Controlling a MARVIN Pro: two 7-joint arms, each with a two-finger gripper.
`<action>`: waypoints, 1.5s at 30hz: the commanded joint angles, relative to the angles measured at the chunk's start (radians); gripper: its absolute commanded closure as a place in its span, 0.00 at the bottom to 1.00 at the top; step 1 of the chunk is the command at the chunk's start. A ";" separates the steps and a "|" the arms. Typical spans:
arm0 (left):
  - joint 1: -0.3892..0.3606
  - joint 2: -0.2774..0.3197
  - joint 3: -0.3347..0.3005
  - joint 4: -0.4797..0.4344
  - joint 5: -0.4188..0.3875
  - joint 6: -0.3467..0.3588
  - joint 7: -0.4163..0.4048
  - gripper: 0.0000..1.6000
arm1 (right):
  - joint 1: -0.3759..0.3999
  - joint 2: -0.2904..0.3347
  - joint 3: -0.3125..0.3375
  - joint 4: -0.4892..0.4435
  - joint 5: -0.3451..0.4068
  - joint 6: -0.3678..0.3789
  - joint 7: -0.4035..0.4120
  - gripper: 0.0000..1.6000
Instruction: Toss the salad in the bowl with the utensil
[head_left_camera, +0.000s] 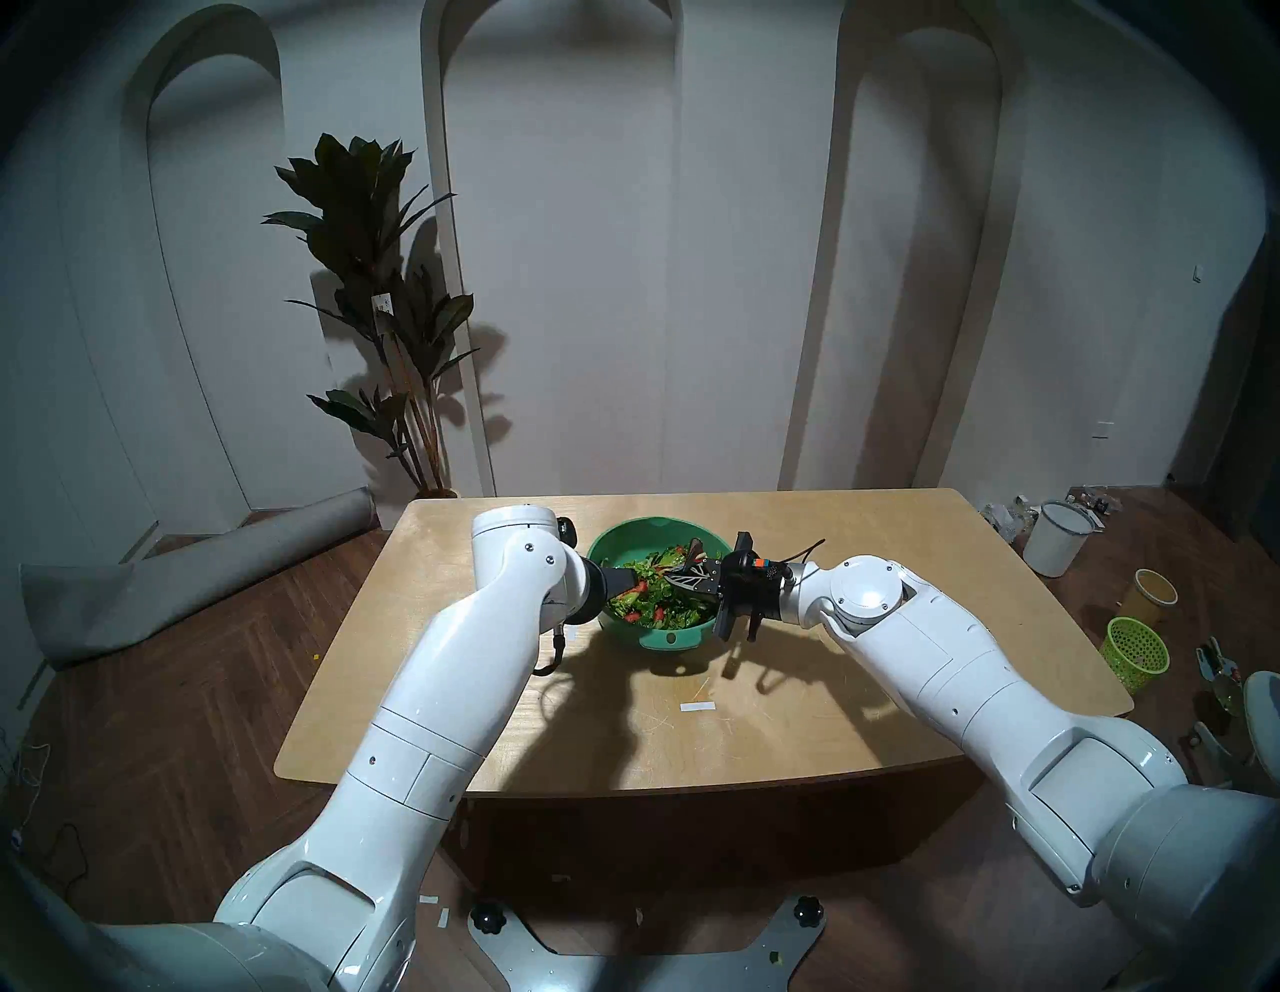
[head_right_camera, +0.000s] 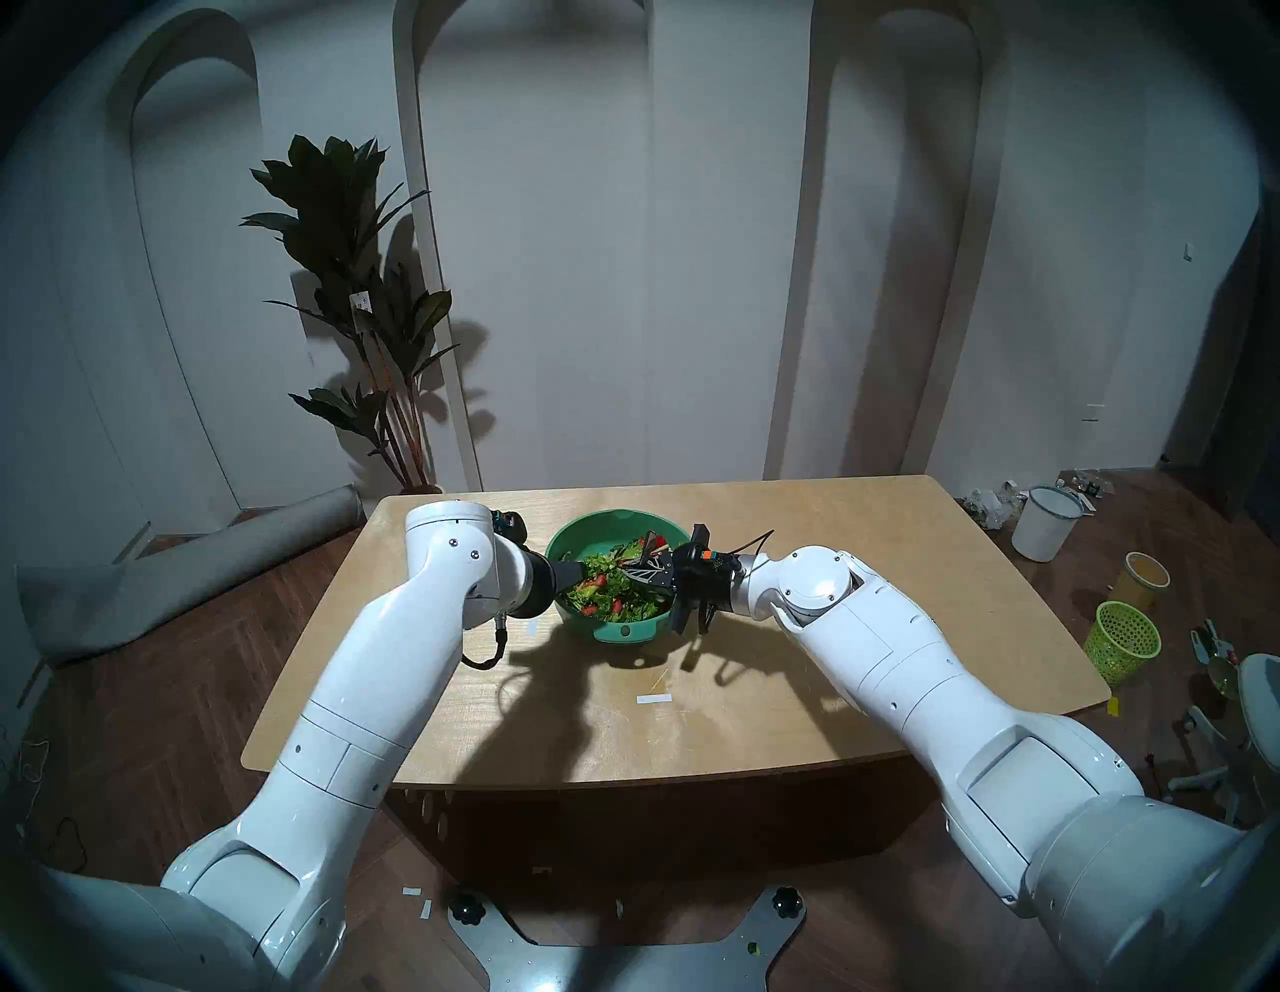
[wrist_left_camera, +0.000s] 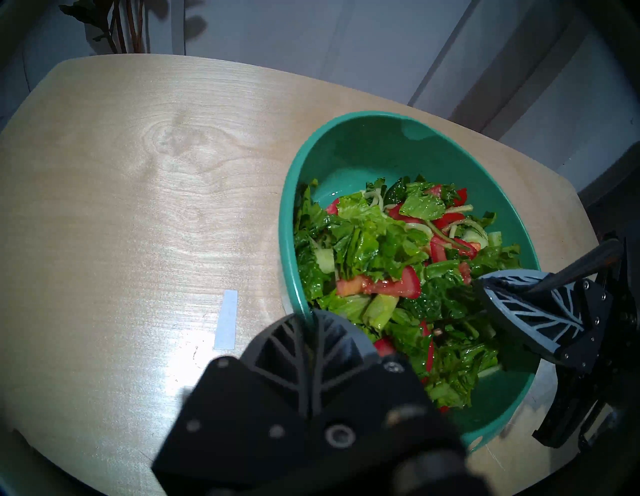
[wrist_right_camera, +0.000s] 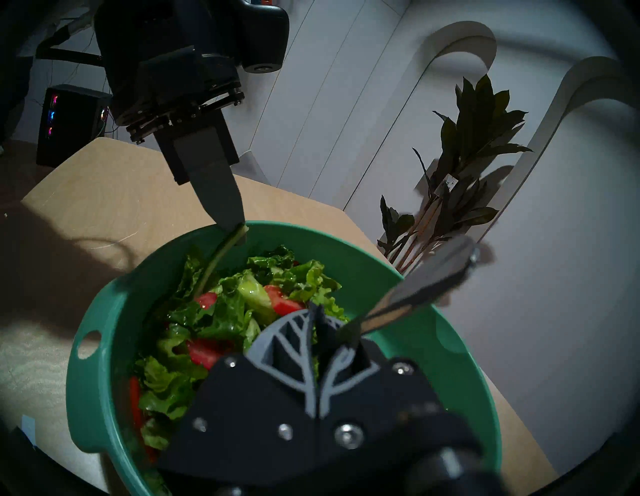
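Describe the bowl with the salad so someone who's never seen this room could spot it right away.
Start at the wooden table in the middle of the room; both robot arms reach over its far half. Between their grippers sits the bowl, round, deep and teal-green, holding the salad. The lime-green mesh basket stands on the floor, not on the table.

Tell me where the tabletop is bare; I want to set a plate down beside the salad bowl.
The table is bare to the right of the bowl, and on its left side past the white tape strip. It is crowded at the bowl, where the left tool and right tool meet.
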 joint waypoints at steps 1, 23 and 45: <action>-0.031 -0.005 -0.002 -0.031 -0.002 -0.002 0.116 1.00 | 0.071 -0.028 0.007 0.034 -0.005 0.000 0.003 1.00; -0.031 -0.004 -0.003 -0.029 0.005 -0.002 0.101 1.00 | 0.192 -0.133 -0.002 0.231 -0.068 -0.034 -0.008 1.00; -0.029 -0.006 -0.005 -0.027 0.017 -0.002 0.087 1.00 | 0.327 -0.231 0.001 0.449 -0.127 -0.061 -0.033 1.00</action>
